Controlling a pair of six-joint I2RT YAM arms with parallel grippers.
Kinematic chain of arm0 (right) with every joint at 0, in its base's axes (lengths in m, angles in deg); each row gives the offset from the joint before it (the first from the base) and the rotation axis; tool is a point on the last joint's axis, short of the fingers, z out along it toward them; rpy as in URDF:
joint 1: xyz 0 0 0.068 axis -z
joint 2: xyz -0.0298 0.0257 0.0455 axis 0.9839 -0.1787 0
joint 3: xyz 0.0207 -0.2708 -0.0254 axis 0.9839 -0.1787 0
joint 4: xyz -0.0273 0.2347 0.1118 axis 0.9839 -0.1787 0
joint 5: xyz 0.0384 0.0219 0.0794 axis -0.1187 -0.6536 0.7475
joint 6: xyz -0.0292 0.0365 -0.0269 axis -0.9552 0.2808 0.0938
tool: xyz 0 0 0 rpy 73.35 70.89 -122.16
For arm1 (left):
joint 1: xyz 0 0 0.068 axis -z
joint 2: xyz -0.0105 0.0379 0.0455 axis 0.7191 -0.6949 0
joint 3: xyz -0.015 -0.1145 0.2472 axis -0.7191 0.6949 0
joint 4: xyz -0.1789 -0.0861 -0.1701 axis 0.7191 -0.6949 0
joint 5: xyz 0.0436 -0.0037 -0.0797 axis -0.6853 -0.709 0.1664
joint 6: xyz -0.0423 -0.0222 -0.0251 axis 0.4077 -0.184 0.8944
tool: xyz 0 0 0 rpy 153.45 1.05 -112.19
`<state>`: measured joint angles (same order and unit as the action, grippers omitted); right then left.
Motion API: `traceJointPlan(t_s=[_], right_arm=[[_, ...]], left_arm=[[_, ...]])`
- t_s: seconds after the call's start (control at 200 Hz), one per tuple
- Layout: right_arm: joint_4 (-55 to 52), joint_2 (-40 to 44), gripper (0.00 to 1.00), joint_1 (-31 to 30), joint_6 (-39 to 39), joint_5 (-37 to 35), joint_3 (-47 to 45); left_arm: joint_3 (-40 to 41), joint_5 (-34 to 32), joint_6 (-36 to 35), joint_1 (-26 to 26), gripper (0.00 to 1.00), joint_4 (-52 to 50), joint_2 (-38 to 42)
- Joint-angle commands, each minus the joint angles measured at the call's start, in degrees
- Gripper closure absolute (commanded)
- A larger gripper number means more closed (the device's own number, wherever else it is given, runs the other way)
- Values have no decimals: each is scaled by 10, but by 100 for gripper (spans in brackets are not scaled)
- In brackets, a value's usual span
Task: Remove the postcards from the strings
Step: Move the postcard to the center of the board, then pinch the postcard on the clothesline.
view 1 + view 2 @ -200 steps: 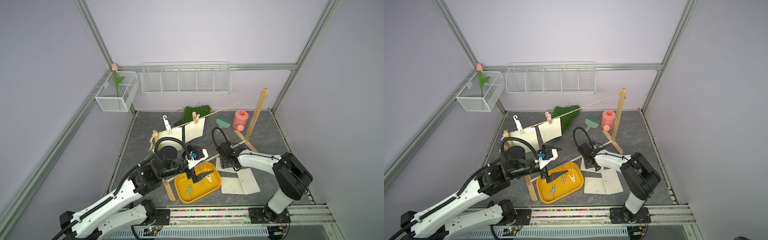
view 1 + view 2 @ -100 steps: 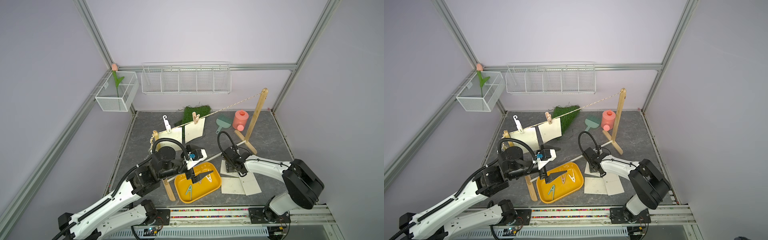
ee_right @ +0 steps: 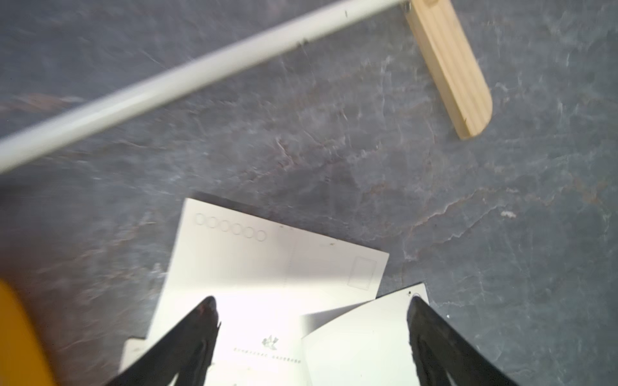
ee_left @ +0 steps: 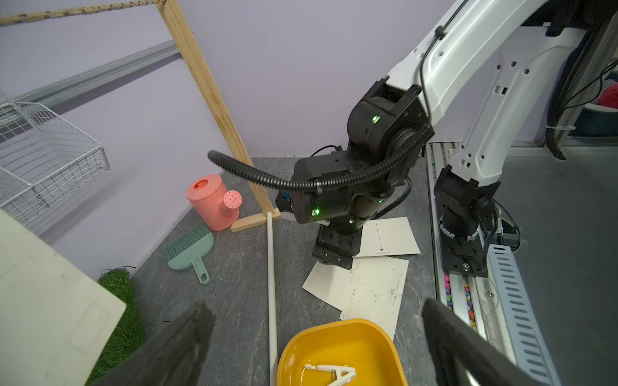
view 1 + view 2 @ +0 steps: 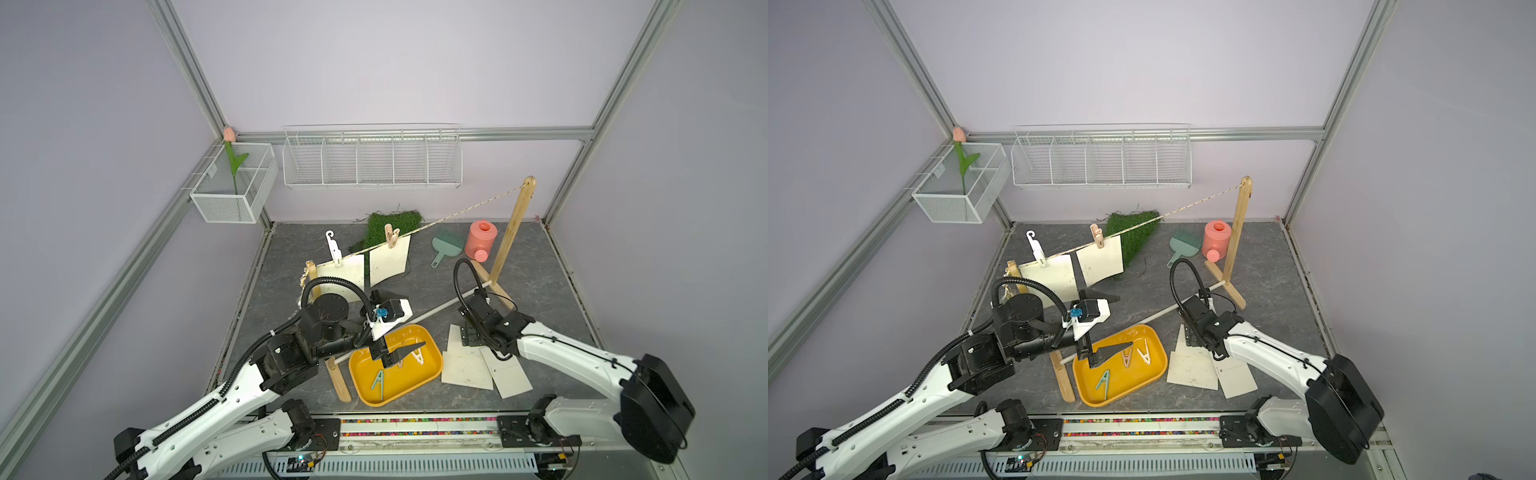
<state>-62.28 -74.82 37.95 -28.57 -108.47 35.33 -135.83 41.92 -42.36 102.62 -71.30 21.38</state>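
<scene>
Both top views show the rope (image 5: 469, 208) slung between wooden posts (image 5: 511, 232), two postcards (image 5: 388, 266) pegged on it. Three more postcards (image 5: 465, 368) lie on the grey floor under my right pincer (image 3: 313, 305), jaws spread, empty. My left pincer (image 4: 314, 317) gapes, empty, above the yellow tray (image 5: 428, 374) holding three clothespins (image 5: 378, 380).

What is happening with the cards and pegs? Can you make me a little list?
hanging: two postcards on the string
holding them up: white peg, tan peg
on the table: three loose cards, overlapping
in the yellow tray: three pegs
left fingers: open, empty, above the tray
right fingers: open, empty, over the loose cards
</scene>
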Motion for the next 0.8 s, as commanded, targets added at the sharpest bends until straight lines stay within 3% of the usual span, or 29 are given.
traceJointPlan(t_s=[0.0, 0.165, 0.285, 0.42, 0.545, 0.795], right_arm=[[35, 82, 11, -9, -67, 56, -6], [80, 211, 11, -11, -142, 150, -25], [108, 260, 11, -9, -177, 162, -32], [143, 239, 11, -7, -191, 190, -13], [206, 197, 11, -6, -194, 261, 1], [379, 138, 11, -3, -189, 400, 3]], left_arm=[[-35, 34, 13, 1, 0, -34, 4], [-75, 76, 0, 17, 0, -97, -11], [-131, 67, -22, 55, 0, -163, -44], [-214, -63, -80, 162, 1, -229, -87], [-331, -181, -110, 235, 1, -247, -128], [-593, -388, -189, 242, 0, -307, -253]])
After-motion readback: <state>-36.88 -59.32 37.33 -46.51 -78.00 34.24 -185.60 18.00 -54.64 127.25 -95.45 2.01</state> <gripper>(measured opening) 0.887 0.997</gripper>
